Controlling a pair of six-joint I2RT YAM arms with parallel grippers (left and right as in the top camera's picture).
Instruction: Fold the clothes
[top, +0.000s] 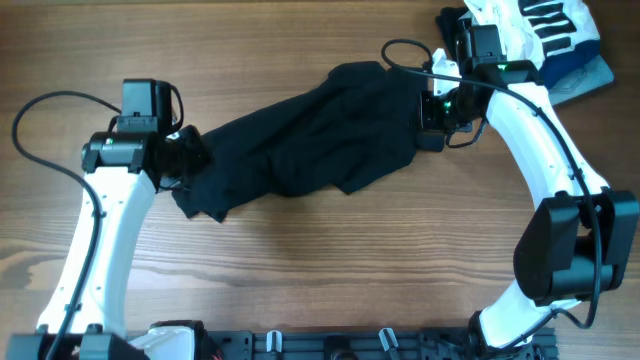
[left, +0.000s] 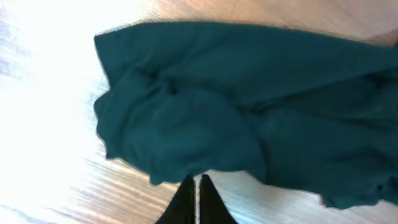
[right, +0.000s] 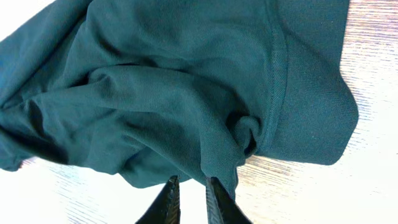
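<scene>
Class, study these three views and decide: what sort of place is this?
Probably a robotics lab's laundry-folding bench: left arm and right arm flank a wooden table, a dark garment lies stretched between them, and more clothes are piled at the far corner.

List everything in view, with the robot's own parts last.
black garment: one, black overhead and dark teal in the wrist views, crumpled across the table's middle between the two grippers
striped garment: one, white with black stripes, far right corner
denim piece: one, light blue, under the striped garment
table: one, brown wood, beneath everything
left arm: one, white and black, left side
right arm: one, white and black, right side
left gripper: one, black, fingers closed above the garment's edge
right gripper: one, black, fingers slightly apart at a fold, grip unclear
</scene>
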